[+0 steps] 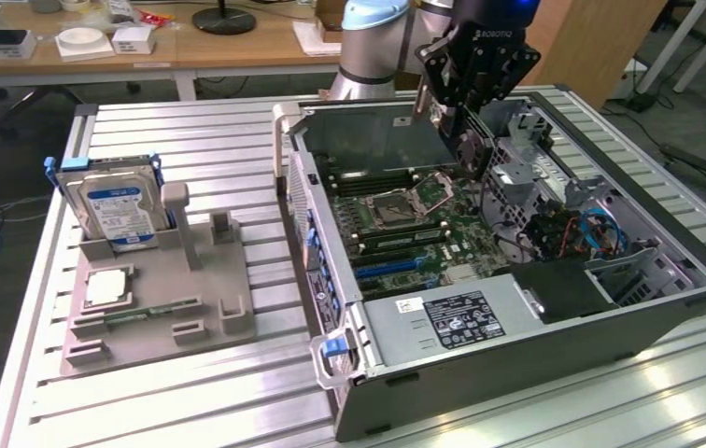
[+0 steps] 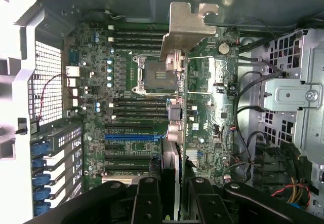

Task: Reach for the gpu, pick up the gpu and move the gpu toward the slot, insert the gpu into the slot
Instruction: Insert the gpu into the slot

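My gripper [image 1: 463, 119] hangs over the open computer case [image 1: 328, 233], shut on the gpu [image 1: 474, 147], a thin dark card held on edge above the motherboard [image 1: 409, 224]. In the wrist view the gpu [image 2: 174, 127] runs edge-on away from my gripper [image 2: 174, 196], with its metal end bracket [image 2: 188, 29] at the far end. One black finger [image 2: 147, 198] presses each face of the card. A blue slot [image 2: 130, 137] lies on the motherboard [image 2: 212, 107] beside the card's line; the blue slot [image 1: 385, 268] is nearer the case's rear than the card. The card's lower edge is clear of the board.
A grey holder [image 1: 160, 289] on the slatted table at the exterior view's left carries a blue-labelled hard drive [image 1: 117, 210], a square chip [image 1: 104, 287] and a small memory stick [image 1: 154, 308]. Inside the case are the power supply [image 1: 453, 319], a drive cage [image 2: 291, 95] and cables [image 1: 596, 229].
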{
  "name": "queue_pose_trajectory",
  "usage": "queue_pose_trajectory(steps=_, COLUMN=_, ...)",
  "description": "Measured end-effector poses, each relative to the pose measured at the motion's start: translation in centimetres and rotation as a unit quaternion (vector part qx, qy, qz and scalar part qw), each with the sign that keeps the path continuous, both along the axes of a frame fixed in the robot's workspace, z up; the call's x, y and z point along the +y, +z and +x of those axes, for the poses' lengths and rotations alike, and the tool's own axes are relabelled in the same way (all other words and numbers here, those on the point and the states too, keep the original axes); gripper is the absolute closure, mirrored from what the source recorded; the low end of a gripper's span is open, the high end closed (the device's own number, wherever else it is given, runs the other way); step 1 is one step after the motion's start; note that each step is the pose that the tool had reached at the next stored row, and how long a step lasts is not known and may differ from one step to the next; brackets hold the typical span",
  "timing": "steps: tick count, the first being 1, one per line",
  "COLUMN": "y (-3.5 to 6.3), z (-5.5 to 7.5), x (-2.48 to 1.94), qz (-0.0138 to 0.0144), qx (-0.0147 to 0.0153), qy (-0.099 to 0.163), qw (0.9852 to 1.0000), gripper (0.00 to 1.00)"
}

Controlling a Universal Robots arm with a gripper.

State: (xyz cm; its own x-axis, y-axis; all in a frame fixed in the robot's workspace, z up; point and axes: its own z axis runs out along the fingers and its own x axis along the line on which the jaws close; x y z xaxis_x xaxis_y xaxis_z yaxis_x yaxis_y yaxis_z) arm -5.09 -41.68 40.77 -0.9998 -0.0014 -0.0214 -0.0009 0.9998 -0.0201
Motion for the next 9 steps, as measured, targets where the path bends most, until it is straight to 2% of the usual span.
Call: queue_pose_trajectory(steps=9, y=0.00, z=0.00, x=0.00, qz=0.0000, qx=0.0000, qy=0.008, qw=1.0000, gripper=0.73)
